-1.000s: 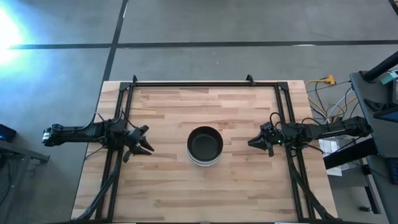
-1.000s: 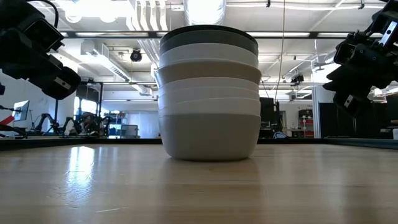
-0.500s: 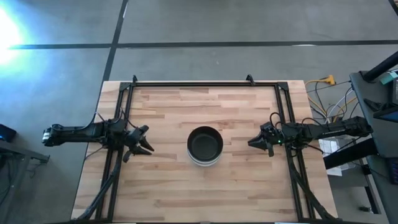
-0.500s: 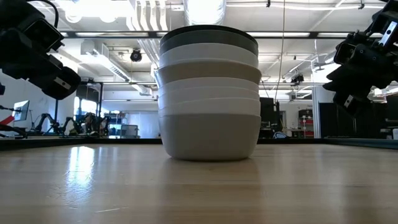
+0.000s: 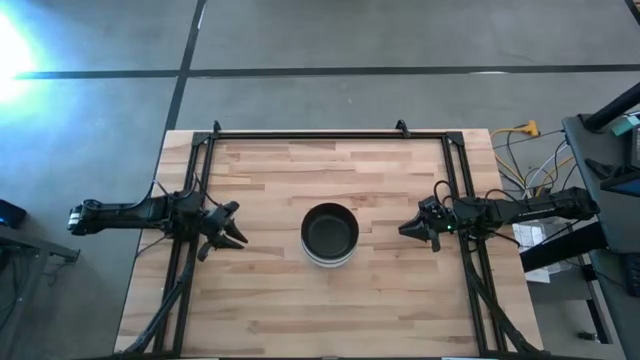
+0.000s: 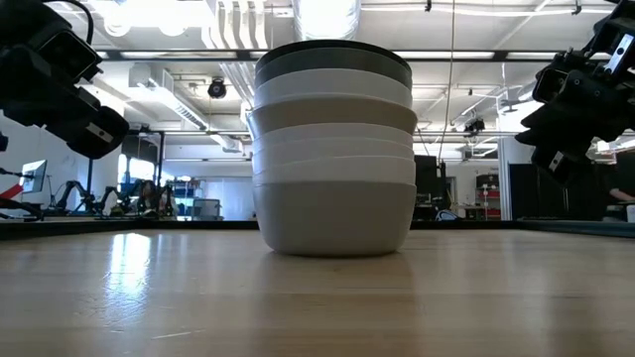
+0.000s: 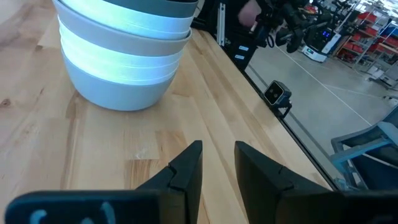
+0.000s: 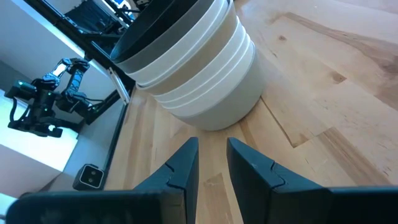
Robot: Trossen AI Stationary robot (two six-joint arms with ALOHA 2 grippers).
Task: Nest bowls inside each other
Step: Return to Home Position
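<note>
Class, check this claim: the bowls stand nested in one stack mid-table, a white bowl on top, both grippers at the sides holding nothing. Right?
One error: the top bowl is black, not white, as the high view shows. The rest holds: one stack mid-table, left gripper and right gripper at the sides, empty.

In the high view the stack of bowls shows only the inside of the black bowl on top and a sliver of white rim; the rest lies hidden beneath. The left wrist view cuts the stack's top off at the picture's edge. In the low view one arm and a second arm run out past the upper corners, and the room behind is too small to read.
</note>
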